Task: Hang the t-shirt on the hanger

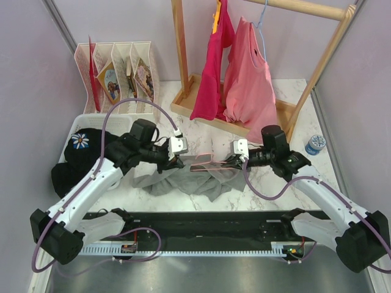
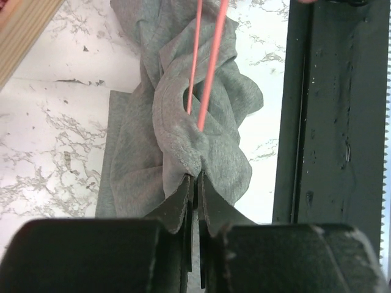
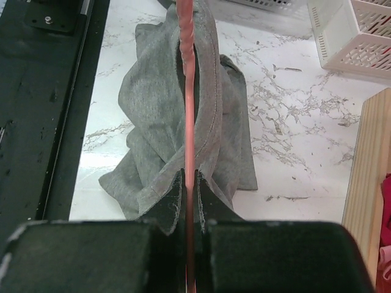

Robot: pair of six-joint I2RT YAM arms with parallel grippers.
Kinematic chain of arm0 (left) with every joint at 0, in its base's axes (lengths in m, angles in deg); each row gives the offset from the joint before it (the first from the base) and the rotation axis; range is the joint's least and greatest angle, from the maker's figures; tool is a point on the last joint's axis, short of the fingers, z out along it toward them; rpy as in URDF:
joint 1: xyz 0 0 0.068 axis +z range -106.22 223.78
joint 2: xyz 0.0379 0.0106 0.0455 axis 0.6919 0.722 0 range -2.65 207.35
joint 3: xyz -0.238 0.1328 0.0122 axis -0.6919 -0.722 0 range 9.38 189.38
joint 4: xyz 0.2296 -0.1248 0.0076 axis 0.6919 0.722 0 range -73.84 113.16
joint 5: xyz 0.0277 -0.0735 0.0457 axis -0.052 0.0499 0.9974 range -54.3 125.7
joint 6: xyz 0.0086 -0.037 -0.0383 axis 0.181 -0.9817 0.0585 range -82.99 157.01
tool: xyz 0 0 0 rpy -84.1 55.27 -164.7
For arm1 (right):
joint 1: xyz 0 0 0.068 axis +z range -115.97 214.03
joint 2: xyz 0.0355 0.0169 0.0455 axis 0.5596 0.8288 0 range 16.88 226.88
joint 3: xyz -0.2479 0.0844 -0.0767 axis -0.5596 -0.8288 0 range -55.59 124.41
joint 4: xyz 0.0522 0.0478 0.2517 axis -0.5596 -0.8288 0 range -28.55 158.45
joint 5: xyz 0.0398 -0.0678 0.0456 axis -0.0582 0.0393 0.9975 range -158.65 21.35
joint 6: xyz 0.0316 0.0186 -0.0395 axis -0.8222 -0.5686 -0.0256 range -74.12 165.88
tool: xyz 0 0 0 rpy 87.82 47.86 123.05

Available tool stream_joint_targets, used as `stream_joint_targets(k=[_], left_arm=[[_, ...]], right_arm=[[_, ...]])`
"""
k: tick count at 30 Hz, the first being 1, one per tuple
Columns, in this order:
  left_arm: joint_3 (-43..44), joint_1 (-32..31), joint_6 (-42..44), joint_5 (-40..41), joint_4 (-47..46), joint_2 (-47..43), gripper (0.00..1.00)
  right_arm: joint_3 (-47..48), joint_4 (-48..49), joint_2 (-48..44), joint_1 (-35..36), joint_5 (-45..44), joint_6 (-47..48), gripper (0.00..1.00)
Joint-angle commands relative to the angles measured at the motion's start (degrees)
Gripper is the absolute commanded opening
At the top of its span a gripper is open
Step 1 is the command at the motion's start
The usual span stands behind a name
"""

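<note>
The grey t-shirt (image 1: 190,179) lies crumpled on the marble table between my two arms, partly lifted at its top. The thin salmon-pink hanger (image 1: 208,161) runs level between the grippers, its rods passing into the shirt's neck opening (image 2: 208,67). My left gripper (image 1: 179,162) is shut on a fold of the t-shirt's (image 2: 183,140) fabric right where a hanger rod ends. My right gripper (image 1: 232,161) is shut on the hanger's rod (image 3: 189,91), which runs straight out from between its fingers over the t-shirt (image 3: 153,104).
A wooden clothes rack (image 1: 183,104) stands at the back with a magenta top (image 1: 211,67) and a light pink shirt (image 1: 247,82). A white basket (image 1: 76,125) at left holds a black daisy garment (image 1: 82,152). A white book organizer (image 1: 116,64) and a blue-lidded tub (image 1: 316,144) are also there.
</note>
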Motion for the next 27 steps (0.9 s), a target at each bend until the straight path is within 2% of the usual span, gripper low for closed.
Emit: stream_joint_targets(k=[1, 5, 7, 8, 10, 14, 18, 21, 27], left_arm=[[2.0, -0.6, 7.7, -2.6, 1.3, -3.4, 0.08], [1.8, -0.7, 11.5, 0.9, 3.3, -5.1, 0.2], [1.6, -0.7, 13.3, 2.6, 4.0, -6.7, 0.28], [1.6, -0.7, 13.9, 4.3, 4.1, -7.2, 0.36], [1.9, -0.6, 14.7, 6.4, 4.1, -8.7, 0.41], [3.4, -0.6, 15.9, 10.4, 4.3, -9.3, 0.47], [6.3, -0.6, 22.1, 14.5, 5.6, -7.5, 0.5], [8.9, -0.9, 24.1, 11.5, 7.9, -6.6, 0.57], [8.4, -2.9, 25.2, 7.8, 11.6, -5.2, 0.57]], right_arm=[[-0.7, 11.2, 1.2, 0.6, 3.7, -3.4, 0.0], [-2.3, 21.9, 2.4, 1.1, 2.6, -11.4, 0.0], [-2.4, 23.1, 2.7, 1.4, 2.5, -12.8, 0.0], [-2.4, 23.1, 2.7, 1.5, 2.6, -12.7, 0.0], [-2.7, 22.6, 2.5, 1.6, 2.9, -12.3, 0.0], [-3.6, 21.5, 1.7, 1.7, 3.3, -10.6, 0.0], [-3.5, 17.9, 1.0, 1.8, 3.6, -7.1, 0.0], [-3.1, 17.7, 0.9, 2.1, 3.7, -6.9, 0.0], [-2.4, 17.7, 1.0, 2.4, 3.2, -6.6, 0.0]])
